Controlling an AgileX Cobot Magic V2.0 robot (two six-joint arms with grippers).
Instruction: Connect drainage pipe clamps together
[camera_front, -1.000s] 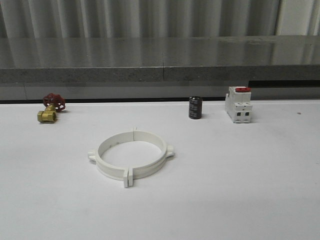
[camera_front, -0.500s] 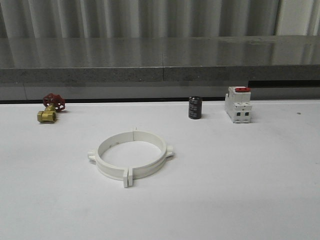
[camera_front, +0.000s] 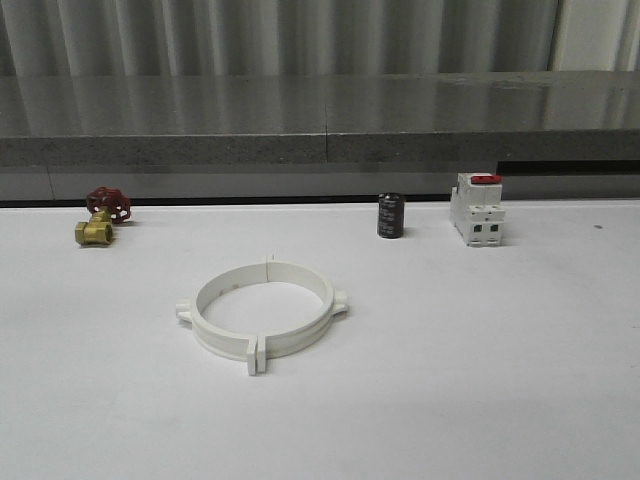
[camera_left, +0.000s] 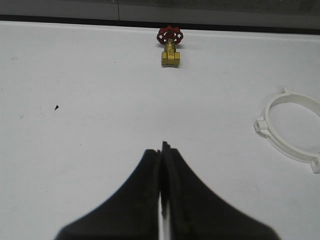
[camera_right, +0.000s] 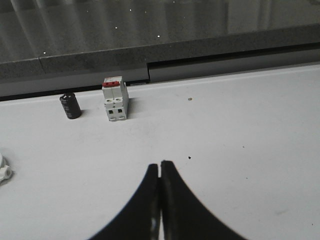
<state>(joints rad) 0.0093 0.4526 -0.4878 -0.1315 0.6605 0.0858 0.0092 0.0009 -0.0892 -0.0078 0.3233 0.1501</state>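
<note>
Drainage pipe clamps (camera_front: 262, 315) sit mid-counter as one closed ring, flanges meeting at near and far seams; nothing has shifted over the last second, so I judge them joined. My left end effector (camera_left: 161, 165) and right end effector (camera_right: 159, 175) are both closed, empty, well apart from the ring. I see no containers, just a brass valve (camera_front: 100, 218) far left and a breaker (camera_front: 477, 208) far right.

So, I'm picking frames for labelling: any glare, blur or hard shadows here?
Front view: soft even light, faint shadow under the drainage pipe clamps, streaky reflections on the grey ledge. Left wrist view: sharp, the shut left gripper dark, featureless. Right wrist view: speckled glints behind the breaker.
</note>
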